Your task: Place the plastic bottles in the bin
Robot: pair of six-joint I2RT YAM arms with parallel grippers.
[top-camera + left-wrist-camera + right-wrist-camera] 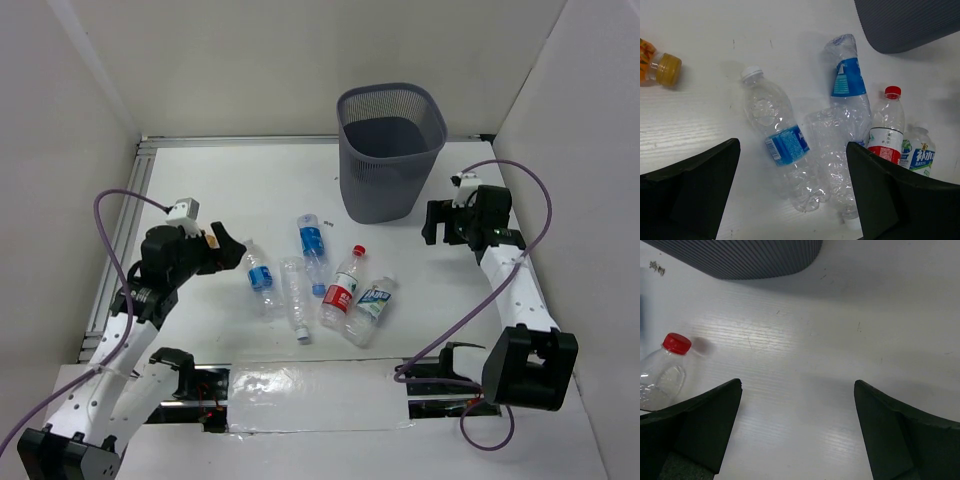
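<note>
Several clear plastic bottles lie together mid-table: a blue-label bottle (pixel 259 278), an unlabelled one (pixel 295 298), a second blue-label one (pixel 312 250), a red-label, red-capped one (pixel 343 288) and a green-white one (pixel 372 305). The dark grey mesh bin (pixel 390 150) stands upright behind them. My left gripper (pixel 232 255) is open and empty, just left of the bottles; in the left wrist view its open jaws (pixel 792 145) frame the blue-label bottle (pixel 782 145). My right gripper (pixel 432 225) is open and empty beside the bin's right side, over bare table (pixel 798 385).
A small orange bottle with a yellow cap (pixel 657 65) lies left of the group. White walls close in on both sides. Purple cables loop off both arms. A clear taped sheet (pixel 310 395) lies at the table's front edge.
</note>
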